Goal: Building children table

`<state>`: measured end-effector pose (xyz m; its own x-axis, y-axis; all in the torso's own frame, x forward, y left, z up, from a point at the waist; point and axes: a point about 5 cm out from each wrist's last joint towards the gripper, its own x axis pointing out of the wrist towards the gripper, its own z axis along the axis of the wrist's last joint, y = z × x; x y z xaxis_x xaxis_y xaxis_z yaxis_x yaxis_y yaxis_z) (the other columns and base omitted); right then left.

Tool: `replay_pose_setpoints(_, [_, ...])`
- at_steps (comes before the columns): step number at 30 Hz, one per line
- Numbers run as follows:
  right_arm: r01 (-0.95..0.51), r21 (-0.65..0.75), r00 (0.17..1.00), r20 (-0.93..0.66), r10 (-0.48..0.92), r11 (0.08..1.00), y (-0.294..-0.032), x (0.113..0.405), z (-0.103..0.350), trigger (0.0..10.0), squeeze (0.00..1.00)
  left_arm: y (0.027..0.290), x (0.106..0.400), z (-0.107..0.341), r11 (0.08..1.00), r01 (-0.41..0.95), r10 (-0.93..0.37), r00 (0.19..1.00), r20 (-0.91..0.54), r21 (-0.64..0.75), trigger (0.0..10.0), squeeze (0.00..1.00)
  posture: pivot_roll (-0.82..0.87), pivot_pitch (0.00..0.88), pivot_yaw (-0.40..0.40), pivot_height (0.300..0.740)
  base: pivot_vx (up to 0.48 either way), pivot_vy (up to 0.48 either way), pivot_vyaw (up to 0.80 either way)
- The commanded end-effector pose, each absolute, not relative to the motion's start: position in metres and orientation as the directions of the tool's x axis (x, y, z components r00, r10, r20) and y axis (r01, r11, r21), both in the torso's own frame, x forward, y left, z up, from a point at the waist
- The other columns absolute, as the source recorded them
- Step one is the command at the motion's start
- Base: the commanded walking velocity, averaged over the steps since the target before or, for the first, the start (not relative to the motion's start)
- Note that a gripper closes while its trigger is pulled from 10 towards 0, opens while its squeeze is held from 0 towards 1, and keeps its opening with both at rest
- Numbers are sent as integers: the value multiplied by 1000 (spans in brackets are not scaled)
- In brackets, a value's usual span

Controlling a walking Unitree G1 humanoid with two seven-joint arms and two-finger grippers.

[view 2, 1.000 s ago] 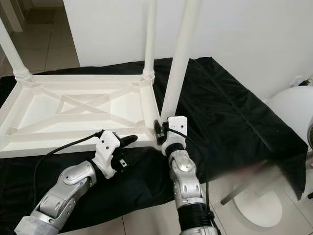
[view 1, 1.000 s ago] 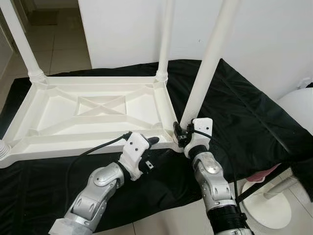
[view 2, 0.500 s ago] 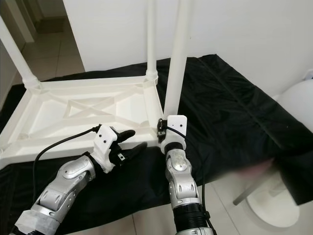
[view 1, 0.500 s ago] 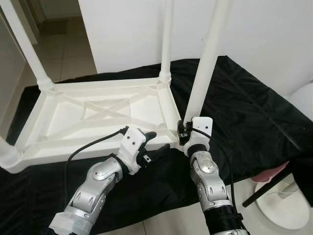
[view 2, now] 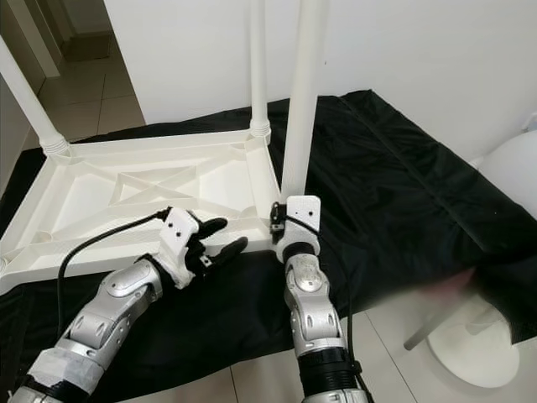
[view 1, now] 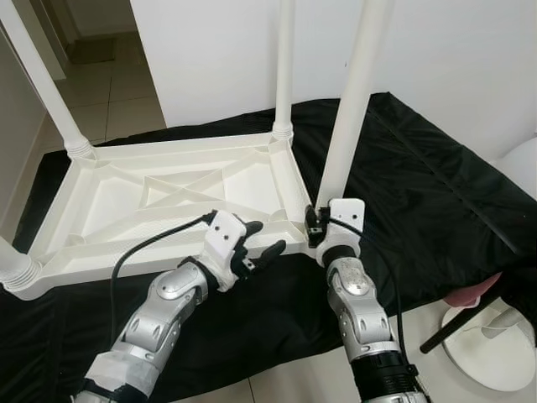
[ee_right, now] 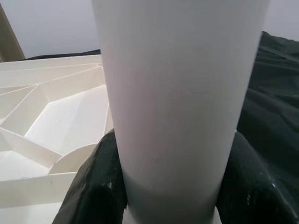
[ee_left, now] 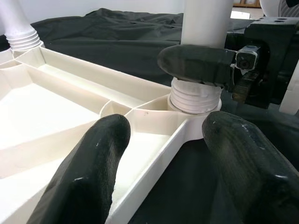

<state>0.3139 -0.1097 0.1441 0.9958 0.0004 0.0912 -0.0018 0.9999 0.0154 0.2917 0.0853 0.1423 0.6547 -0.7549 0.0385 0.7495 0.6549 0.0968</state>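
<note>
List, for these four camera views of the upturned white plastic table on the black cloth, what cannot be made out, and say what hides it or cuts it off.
- Tops of the white plastic table legs: cut off by the upper edge of both eye views.
- Near-left corner of the upturned white plastic table: cut by the left edge in the eye views.
- Leg's socket joint: in the right wrist view the leg and the right gripper fingers cover it.
- White round object at right: cut by the frame edge, partly blurred.

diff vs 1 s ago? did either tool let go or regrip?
Left tool only shifted a little sideways by the near edge and still hovers open just short of the corner. Right tool stays clamped on the near leg above its socket. The camera shifted; table and black cloth unmoved.
</note>
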Motion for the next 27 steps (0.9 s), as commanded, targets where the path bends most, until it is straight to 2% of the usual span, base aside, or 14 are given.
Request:
replay_pose_setpoints(1, [50, 49, 997, 64, -53, 998, -123, 315, 139, 10000, 0, 82, 291, 143, 584, 805, -811, 585, 30, 105, 10000, 0, -100, 8, 98, 740, 0, 0, 0])
replay_pose_setpoints(15, [49, 21, 996, 70, -50, 999, -130, 315, 140, 10000, 0, 86, 294, 148, 580, 807, -814, 580, 37, 112, 10000, 0, -101, 52, 101, 740, 0, 0, 0])
replay_pose_setpoints(27, [-31, 9, 999, 38, 31, 999, -117, 315, 134, 10000, 0, 91, 293, 142, 626, 771, -778, 628, 28, 120, 10000, 0, -68, 49, 32, 740, 0, 0, 0])
